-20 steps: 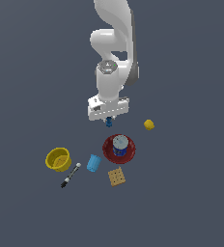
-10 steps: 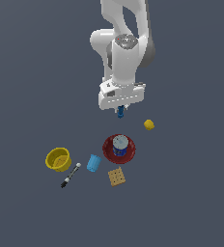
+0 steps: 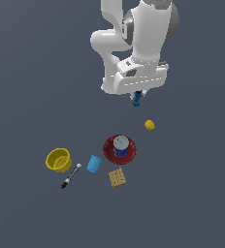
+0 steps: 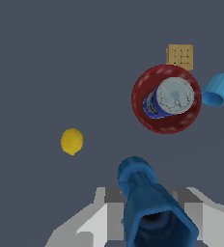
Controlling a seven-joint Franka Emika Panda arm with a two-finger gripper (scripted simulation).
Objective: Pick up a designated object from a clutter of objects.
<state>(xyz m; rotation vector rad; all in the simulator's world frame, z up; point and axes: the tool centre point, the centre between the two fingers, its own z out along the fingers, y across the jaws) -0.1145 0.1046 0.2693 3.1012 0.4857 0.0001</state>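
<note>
Operator: While the gripper (image 3: 137,95) hangs high above the desk (image 3: 32,72), what does it hold?

Technician: It is closed on the dark blue piece (image 4: 150,205), which hangs clear of the clutter, above the small yellow lump (image 3: 150,125) and the red plate (image 3: 108,147) carrying the blue-labelled can (image 3: 120,146).

Operator: Which step is this?

Technician: Judged as the lift stage. Next move: hold grip, keep the piece clear of everything below.

Claw (image 3: 137,98) clamped, high, pointing down
</note>
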